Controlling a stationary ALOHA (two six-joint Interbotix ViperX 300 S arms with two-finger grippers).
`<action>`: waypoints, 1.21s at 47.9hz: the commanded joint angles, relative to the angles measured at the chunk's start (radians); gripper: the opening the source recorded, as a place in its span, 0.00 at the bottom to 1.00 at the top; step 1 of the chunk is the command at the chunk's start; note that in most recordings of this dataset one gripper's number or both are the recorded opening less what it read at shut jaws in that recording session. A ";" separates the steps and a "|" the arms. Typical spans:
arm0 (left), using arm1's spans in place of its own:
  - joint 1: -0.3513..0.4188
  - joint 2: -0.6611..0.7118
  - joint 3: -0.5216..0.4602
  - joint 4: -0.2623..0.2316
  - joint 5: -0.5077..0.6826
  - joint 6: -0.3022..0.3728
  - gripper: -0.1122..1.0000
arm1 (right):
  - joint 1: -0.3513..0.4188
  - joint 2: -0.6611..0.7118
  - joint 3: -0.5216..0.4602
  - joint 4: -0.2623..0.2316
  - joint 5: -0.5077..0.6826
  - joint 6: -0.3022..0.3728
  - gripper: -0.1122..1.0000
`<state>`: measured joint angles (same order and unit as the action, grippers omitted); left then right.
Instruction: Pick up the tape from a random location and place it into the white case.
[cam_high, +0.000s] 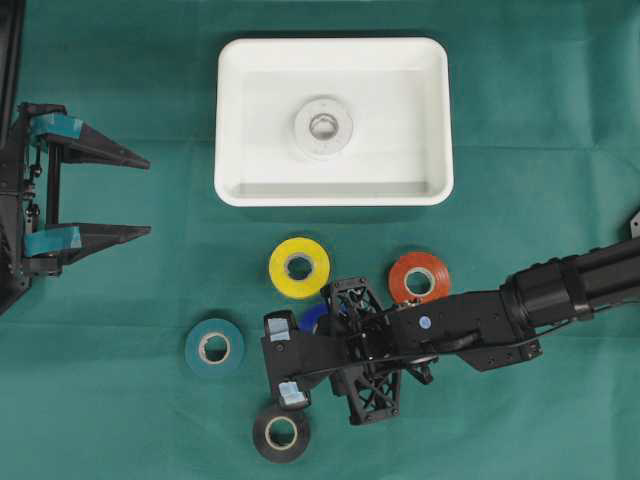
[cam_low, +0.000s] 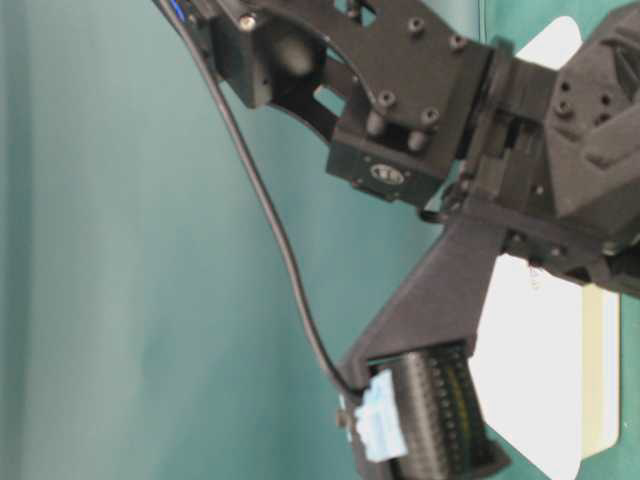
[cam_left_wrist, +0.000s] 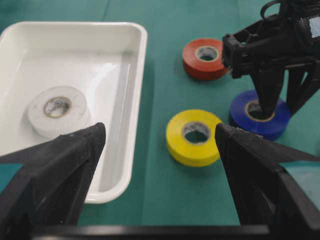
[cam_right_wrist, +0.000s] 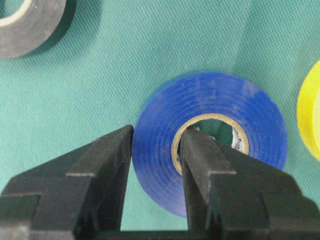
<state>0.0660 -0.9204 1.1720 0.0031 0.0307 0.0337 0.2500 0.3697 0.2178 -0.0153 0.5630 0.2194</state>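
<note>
My right gripper is clamping the wall of the blue tape roll: one finger in the core, one on the outer face. Only my right wrist view is showing that grip clearly. Overhead, my arm is hiding nearly all of the roll; just a blue sliver is showing centre frame, below the yellow roll. The roll is lying flat on the green cloth, not in the white case at top centre. A white roll is sitting in the case. My left gripper is sitting at the left edge, jaws wide apart, holding nothing. Its wrist view is showing blue, yellow and orange rolls right of the case. Teal and black rolls are showing overhead, lower left of centre.
</note>
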 joint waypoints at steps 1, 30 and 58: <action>0.005 0.006 -0.012 -0.002 -0.005 0.000 0.92 | -0.002 -0.069 -0.021 0.000 0.035 0.000 0.38; 0.005 0.006 -0.012 0.000 -0.005 0.000 0.92 | -0.003 -0.311 -0.133 -0.012 0.357 0.000 0.38; 0.005 0.006 -0.011 -0.002 -0.005 0.000 0.92 | -0.003 -0.345 -0.221 -0.034 0.486 0.002 0.38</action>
<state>0.0675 -0.9204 1.1720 0.0031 0.0307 0.0337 0.2500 0.0583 0.0261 -0.0460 1.0492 0.2163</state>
